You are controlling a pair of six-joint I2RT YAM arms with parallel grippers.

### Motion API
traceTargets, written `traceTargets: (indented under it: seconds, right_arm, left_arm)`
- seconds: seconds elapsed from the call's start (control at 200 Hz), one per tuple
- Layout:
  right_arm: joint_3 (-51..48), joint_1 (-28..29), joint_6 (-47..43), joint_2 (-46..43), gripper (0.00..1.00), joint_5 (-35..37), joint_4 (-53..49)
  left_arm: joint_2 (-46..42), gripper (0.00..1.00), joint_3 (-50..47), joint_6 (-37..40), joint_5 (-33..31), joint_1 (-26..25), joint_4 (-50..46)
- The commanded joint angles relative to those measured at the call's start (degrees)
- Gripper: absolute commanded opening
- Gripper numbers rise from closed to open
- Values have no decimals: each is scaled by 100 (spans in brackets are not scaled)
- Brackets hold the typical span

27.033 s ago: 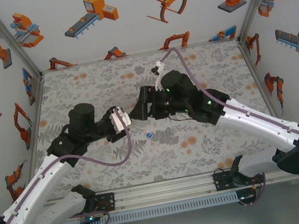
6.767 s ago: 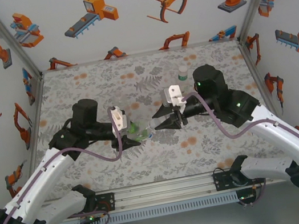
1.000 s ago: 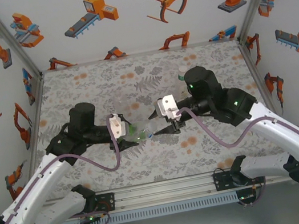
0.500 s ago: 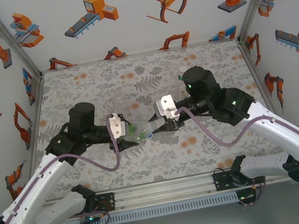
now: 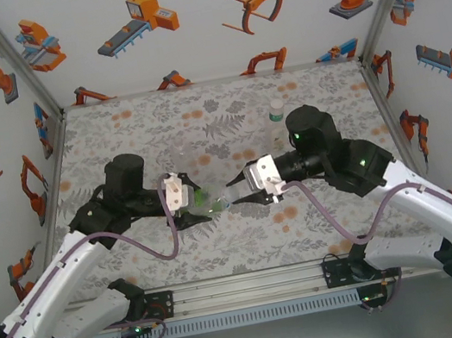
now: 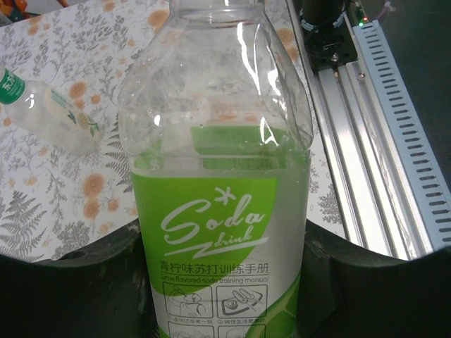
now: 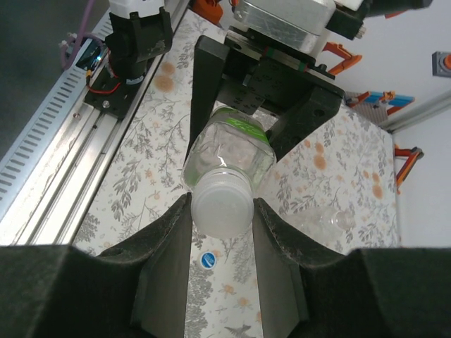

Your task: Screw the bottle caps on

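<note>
Left fingers [image 7: 206, 84]: closed on the body of the labelled bottle [image 6: 220, 232], holding it tilted just above the middle of the worktop [image 5: 114, 127], neck pointing right.
Right fingers [image 7: 165, 260]: pressed against both sides of the white cap [image 7: 222, 205], which sits on that bottle's neck.
Step in hand: probably twisting this cap tight; how far it is threaded cannot be told.
Far bottle [image 5: 277, 120]: stands at the back, just right of centre, close to the right arm, and appears to have a cap on, so it looks finished.
Blue cap [image 7: 208, 260]: lies loose on the worktop, just below the held neck.
Clear bottle [image 7: 331, 222]: lies on the worktop beyond the held one; whether it has a cap cannot be told.
Left to do: likely finish this cap, then fit the blue cap on the clear bottle.
</note>
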Motion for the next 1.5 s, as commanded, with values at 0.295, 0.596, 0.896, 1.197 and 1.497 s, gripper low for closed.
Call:
traceTargets:
  seconds: [0.295, 0.596, 0.896, 1.197, 1.497]
  right_arm:
    - [-131, 26, 184, -142, 0, 502, 207]
    - [-1078, 26, 2637, -383, 0, 1363, 1925]
    - [-1550, 26, 4575, -371, 0, 2262, 2813]
    - [-1814, 51, 7436, -306, 0, 3742, 3346]
    - [-1438, 87, 10447, 66, 0, 4392, 2787]
  left_arm:
    - [13, 0, 288, 263, 496, 15, -380]
    - [-428, 0, -113, -175, -670, 9, 466]
    - [-560, 0, -218, -343, -1291, 8, 741]
    - [-600, 0, -289, -449, -1852, 8, 912]
    - [-544, 0, -289, -498, -2282, 10, 951]
